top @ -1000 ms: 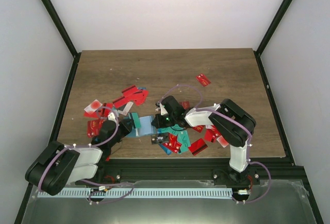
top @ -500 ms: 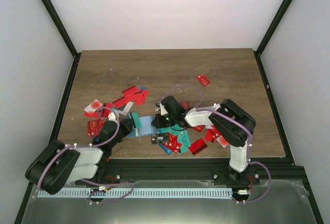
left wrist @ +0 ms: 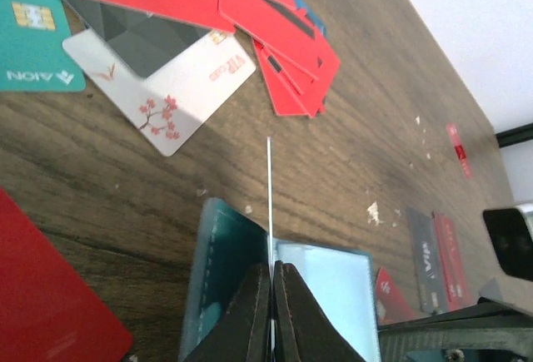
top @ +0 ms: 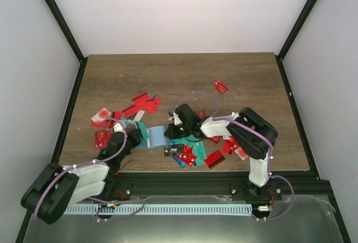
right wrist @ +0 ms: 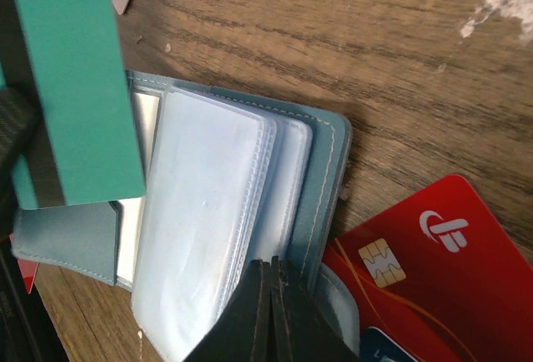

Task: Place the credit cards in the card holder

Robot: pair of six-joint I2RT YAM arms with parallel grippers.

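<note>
Okay, top: holder (top: pixel 158 137) lies open near the table's (top: pixel 184 75) 6 o'clock edge, among loose cards (top: pixel 140 104). Left gripper (top: pixel 139 136) at its 9 pinches a teal card (top: pixel 145 128); right gripper (top: pixel 171 132) is at its 3.
Left wrist: card edge-on, clamped, over the holder.
Right wrist: jaws closed on the holder's clear sleeves (right wrist: pixel 208 212); teal card at 10.

The card holder (right wrist: pixel 327 179) is teal-blue, one teal card (right wrist: pixel 79 87) black-striped, a white card (left wrist: pixel 166 87) red-blossomed.

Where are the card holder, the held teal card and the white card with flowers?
card holder (right wrist: pixel 208 212): right wrist, clear sleeve.
teal card (right wrist: pixel 79 87): right wrist, plain face.
white card (left wrist: pixel 187 87): left wrist, middle.
</note>
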